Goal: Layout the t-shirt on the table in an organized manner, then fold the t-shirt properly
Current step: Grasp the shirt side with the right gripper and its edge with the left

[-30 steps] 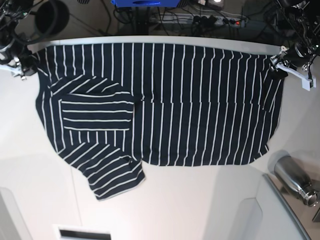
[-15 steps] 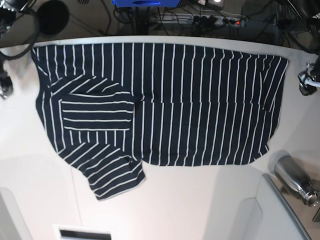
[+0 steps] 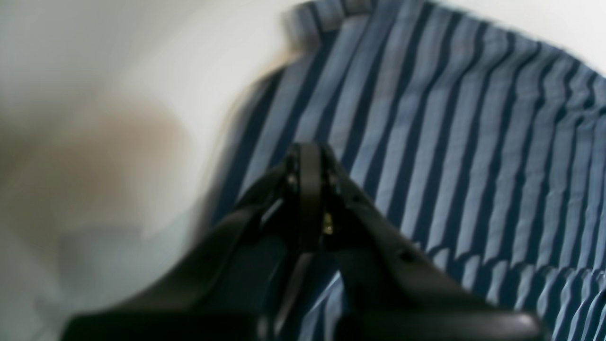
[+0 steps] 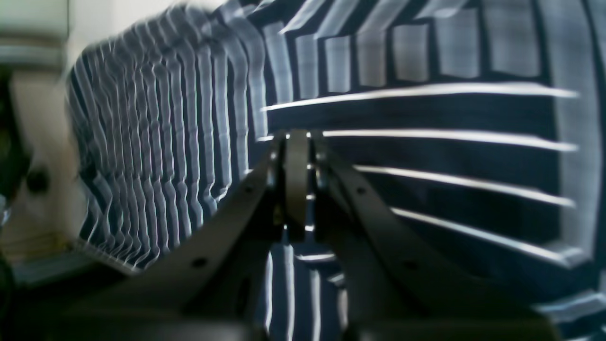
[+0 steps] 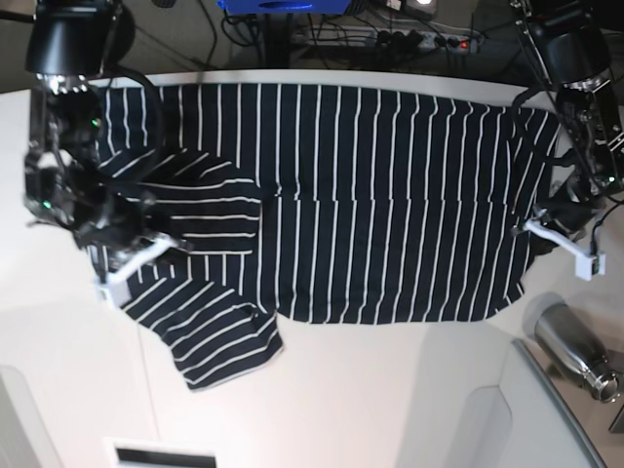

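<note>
**Both arms now over the shirt, claws pressed together**

Since half a second ago both arms have swung in from the frame edges of the base view and now sit over the t-shirt (image 5: 390, 195) itself. It lies spread across the far half of the table (image 5: 322, 390), with one sleeve folded inward at left and a flap sticking out at lower left.

The right gripper (image 5: 132, 261) is at the left of the base view, over the folded sleeve, arm reaching down from the upper left corner. Its wrist view shows the jaws pressed together above striped cloth; we can't tell if any fabric is caught. The left gripper (image 5: 561, 234) is at the right edge of the shirt, jaws also closed, arm coming down from the upper right.

Our take: before folding, we'd open both claws, pinch one layer at each side edge, and pull evenly so the flap flattens rather than bunches. The metal bottle (image 5: 570, 346) at lower right sits near that arm, so watch it.
</note>
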`<state>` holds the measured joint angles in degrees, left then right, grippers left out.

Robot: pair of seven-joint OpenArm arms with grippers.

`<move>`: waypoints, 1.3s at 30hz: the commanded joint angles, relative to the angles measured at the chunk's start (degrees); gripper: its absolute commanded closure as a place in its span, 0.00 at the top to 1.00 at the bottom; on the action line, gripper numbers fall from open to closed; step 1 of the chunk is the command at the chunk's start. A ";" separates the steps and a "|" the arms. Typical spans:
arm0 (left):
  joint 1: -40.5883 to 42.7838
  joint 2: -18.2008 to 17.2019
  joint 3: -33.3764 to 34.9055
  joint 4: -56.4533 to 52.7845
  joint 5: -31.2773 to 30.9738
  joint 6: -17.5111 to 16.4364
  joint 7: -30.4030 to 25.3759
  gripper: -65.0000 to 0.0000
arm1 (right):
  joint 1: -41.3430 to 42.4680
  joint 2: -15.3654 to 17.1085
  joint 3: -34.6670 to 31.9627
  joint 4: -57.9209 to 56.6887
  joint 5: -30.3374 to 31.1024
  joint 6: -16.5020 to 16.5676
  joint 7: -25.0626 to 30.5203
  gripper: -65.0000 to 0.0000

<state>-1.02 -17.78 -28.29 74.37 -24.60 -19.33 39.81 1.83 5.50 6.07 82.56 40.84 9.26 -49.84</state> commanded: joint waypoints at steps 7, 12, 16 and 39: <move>-5.45 -1.08 8.82 -10.06 -0.41 4.78 -7.50 0.00 | 7.19 1.40 -17.19 -8.50 0.17 0.11 6.90 0.01; -5.36 -1.08 16.03 -13.14 -0.41 7.68 -8.65 0.00 | 13.60 0.96 -29.32 -17.55 0.26 0.02 8.57 0.01; -5.01 -0.99 13.66 -12.87 -0.94 8.39 -9.18 0.00 | 14.04 -0.62 -31.16 -20.10 0.26 0.02 12.61 0.01; -5.27 -1.87 9.09 -9.53 -0.50 8.30 -8.91 0.00 | 19.32 12.83 -9.10 -34.17 0.17 -8.51 28.53 0.26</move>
<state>-5.28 -18.37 -18.92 63.88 -24.53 -10.92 32.21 19.46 17.19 -3.57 47.64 40.66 0.47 -22.44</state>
